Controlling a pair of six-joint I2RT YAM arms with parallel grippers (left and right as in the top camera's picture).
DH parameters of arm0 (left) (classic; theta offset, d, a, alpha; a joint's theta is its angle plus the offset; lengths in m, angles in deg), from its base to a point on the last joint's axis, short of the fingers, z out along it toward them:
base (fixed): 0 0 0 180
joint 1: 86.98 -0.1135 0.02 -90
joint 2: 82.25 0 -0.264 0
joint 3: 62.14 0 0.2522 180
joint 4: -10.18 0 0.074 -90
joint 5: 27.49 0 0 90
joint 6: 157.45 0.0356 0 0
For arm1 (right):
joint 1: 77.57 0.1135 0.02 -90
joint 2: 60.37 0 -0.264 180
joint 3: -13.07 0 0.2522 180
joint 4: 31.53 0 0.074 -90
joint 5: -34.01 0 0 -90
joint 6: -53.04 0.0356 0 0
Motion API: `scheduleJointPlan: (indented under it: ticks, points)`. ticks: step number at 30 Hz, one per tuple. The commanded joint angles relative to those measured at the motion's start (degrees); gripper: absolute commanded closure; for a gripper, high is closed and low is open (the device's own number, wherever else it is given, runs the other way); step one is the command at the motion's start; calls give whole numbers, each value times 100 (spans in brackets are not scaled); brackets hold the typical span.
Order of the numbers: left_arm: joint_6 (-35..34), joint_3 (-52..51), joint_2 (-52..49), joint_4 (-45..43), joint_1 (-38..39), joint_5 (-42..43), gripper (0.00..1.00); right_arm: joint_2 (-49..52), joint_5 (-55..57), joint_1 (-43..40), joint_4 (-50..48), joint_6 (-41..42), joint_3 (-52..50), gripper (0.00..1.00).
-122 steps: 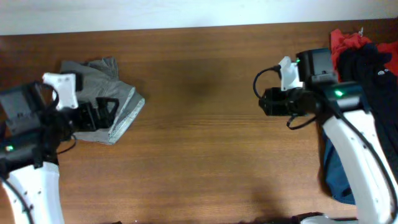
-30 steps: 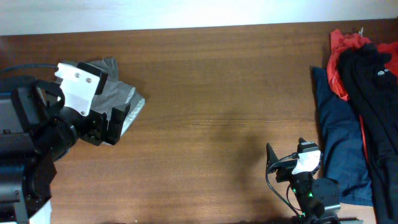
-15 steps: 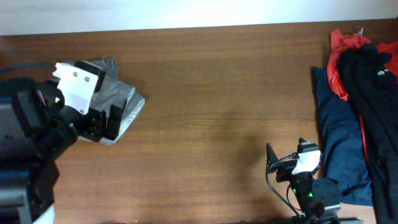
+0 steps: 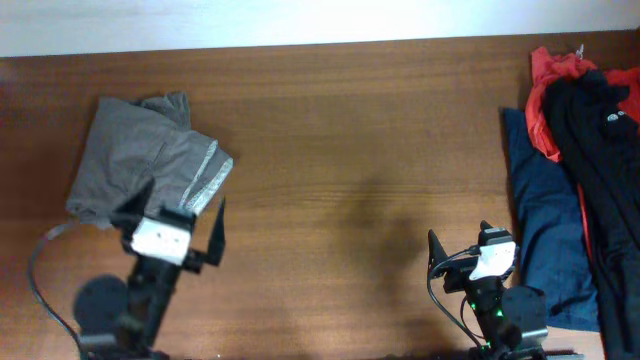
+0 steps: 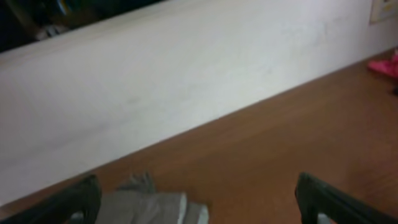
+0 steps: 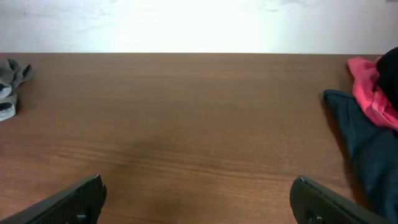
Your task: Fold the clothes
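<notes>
The grey-olive clothes (image 4: 140,160) lie folded in a compact bundle at the table's far left, the lighter waistband (image 4: 207,178) showing along the right edge. My left gripper (image 4: 175,212) hovers open just in front of the bundle's near edge, nothing between its fingers. The left wrist view shows the clothes (image 5: 146,205) low between the open left gripper (image 5: 199,208) fingers. My right gripper (image 4: 458,248) sits open near the front edge at the right, far from the clothes. From the right wrist, the right gripper (image 6: 199,202) is open over bare wood and the clothes (image 6: 9,84) sit at the far left.
A pile of red (image 4: 545,90) and black garments (image 4: 600,150) lies at the right edge over a navy blue cloth (image 4: 545,230). The red garment (image 6: 368,81) and navy cloth (image 6: 364,140) also show in the right wrist view. A white wall (image 5: 155,93) runs behind the wooden table (image 4: 350,150).
My left arm has pulled back from over the clothes toward the front edge, leaving the folded bundle uncovered. The right arm has not moved in the last second.
</notes>
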Motion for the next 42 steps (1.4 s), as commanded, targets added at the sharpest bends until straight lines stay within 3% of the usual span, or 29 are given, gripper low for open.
scheduleJointPlan:
  ticks: [1,8,16,42]
  points:
    - [-264,-1019,1021,-304,31,-35,1,-33,-33,-33,11,39,-39,2]
    - [-262,-2221,2404,-328,31,-144,1,-33,-33,-33,11,39,-39,1]
    - [-260,-3174,2387,-848,70,-190,1,-33,-33,-33,11,39,-39,1]
    - [-262,-3163,2380,-887,66,-186,0,-33,-33,-33,11,39,-39,1]
